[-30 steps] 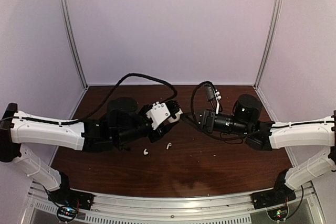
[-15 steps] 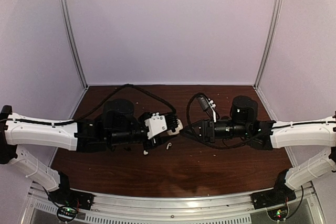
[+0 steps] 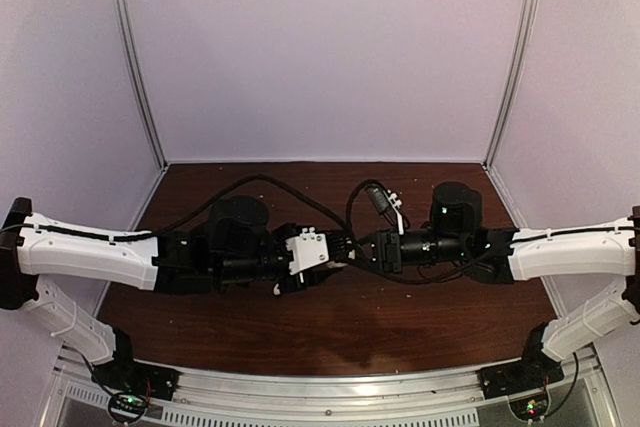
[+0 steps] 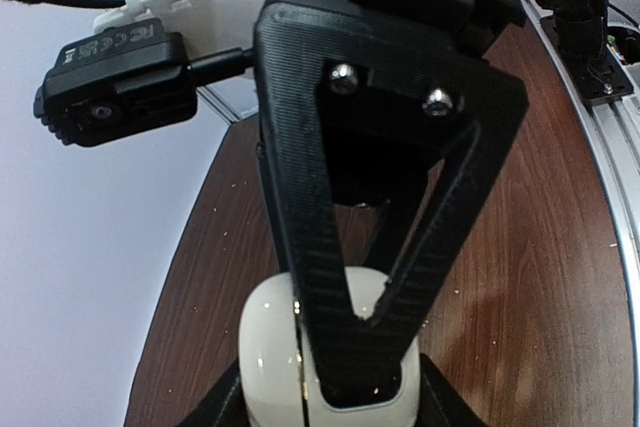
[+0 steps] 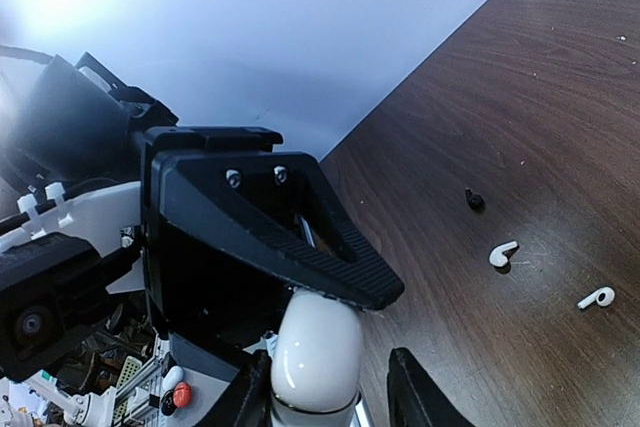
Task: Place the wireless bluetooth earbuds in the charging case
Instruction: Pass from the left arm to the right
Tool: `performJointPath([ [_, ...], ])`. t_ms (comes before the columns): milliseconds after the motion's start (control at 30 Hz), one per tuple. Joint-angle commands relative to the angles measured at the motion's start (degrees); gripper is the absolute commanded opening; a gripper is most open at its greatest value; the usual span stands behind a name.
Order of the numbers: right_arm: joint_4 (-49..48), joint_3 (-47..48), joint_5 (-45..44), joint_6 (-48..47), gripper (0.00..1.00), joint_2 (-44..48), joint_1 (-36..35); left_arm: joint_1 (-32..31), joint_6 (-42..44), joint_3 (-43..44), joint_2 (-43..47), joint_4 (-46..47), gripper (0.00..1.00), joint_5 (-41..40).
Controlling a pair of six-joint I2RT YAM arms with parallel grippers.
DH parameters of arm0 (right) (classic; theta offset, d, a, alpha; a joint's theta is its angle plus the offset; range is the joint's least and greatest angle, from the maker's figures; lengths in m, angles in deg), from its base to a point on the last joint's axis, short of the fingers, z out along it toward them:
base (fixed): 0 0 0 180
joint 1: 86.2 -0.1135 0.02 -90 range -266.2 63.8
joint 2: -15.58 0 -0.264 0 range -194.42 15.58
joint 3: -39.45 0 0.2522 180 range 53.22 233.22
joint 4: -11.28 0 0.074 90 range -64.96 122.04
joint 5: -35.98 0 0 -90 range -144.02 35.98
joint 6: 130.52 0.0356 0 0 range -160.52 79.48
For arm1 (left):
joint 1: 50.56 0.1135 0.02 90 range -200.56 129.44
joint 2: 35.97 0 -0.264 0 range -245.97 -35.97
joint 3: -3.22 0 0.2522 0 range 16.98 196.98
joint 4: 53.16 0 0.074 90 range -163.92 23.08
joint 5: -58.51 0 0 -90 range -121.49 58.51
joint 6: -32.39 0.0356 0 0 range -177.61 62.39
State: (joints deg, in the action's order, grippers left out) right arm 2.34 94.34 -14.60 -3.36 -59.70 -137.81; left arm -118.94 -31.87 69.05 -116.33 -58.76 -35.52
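Left hand [image 3: 338, 246] grips charging case [image 4: 266, 347] (table [image 3: 400, 317] centre).

A dark brown wood-grain table [image 3: 330, 332] lies under soft light. Pale lilac walls [image 3: 320, 47] close it in at the back and on both sides. A slim metal left post [image 3: 136, 57] stands in the rear left corner, and a matching right post [image 3: 514, 57] in the rear right corner. A ribbed aluminium rail [image 3: 320, 384] runs along the table's near edge.
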Motion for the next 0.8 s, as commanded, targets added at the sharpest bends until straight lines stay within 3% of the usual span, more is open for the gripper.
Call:
performJointPath([
  [0,-0.9,1.0,-0.4,-0.4,0.39,-1.1,-1.1,-0.3,0.9,2.2,-0.3,1.1,0.30,-1.2],
  [633,-7.1,-1.6,-1.4,2.7,0.23,-1.6,-2.2,-0.4,0.7,1.2,0.8,5.4,0.31,-6.9],
  [700,-7.4,-1.9,-1.4,2.5,0.18,-1.4,-2.2,-0.3,0.5,0.9,1.2,5.7,0.38,-7.5],
  [767,-7.4,-2.0,-1.6,1.7,0.13,-0.8,-2.1,-0.3,-0.3,0.5,1.8,5.8,0.52,-7.7],
])
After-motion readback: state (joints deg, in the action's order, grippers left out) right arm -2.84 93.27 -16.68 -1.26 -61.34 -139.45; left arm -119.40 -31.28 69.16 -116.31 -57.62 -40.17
